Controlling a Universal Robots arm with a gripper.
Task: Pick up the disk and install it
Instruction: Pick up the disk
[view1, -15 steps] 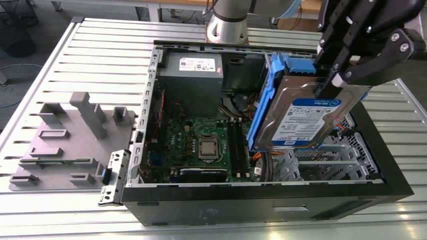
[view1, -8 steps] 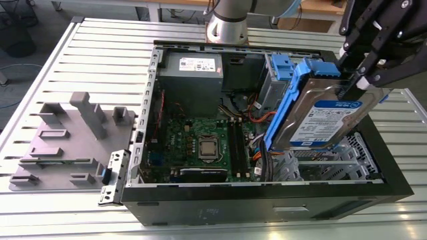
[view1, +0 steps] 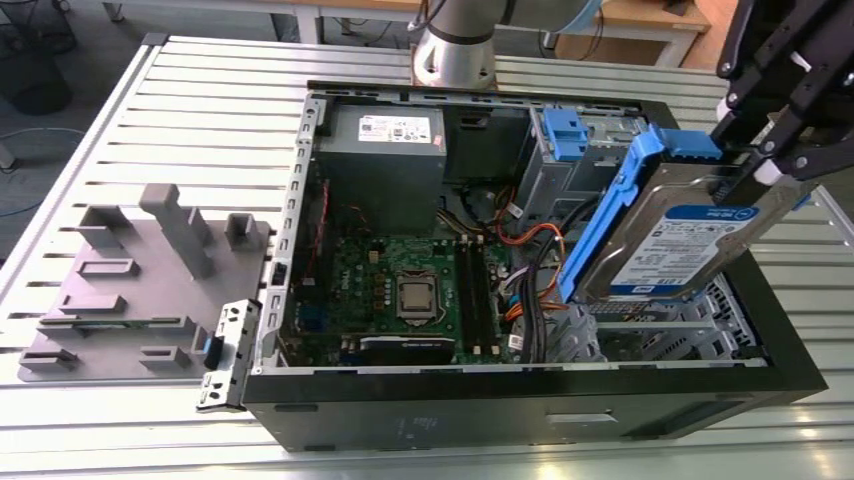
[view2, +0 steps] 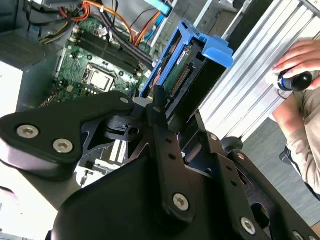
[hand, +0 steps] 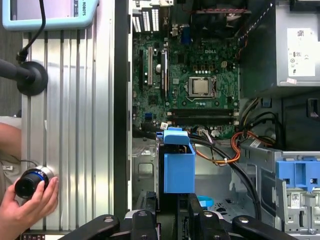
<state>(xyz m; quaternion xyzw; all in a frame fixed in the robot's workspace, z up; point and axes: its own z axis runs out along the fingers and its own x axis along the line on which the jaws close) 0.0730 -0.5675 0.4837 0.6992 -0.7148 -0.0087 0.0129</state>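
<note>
1. End effector (view1: 755, 172) is clamped on the upper end of the disk (view1: 671, 245).
2. Disk is held tilted, handle end up, with blue carrier rails along its edges. It sits over the metal drive bay (view1: 654, 330) at the exterior view's right side of the open computer case (view1: 534, 385). Can't tell whether the lower end touches the bay.
3. Motherboard (view1: 400, 290) is beside the disk, toward the exterior view's left.
4. First wrist view: a person's hand (hand: 27, 207) is on a round device on the bench (hand: 70, 125), outside the case.
</note>
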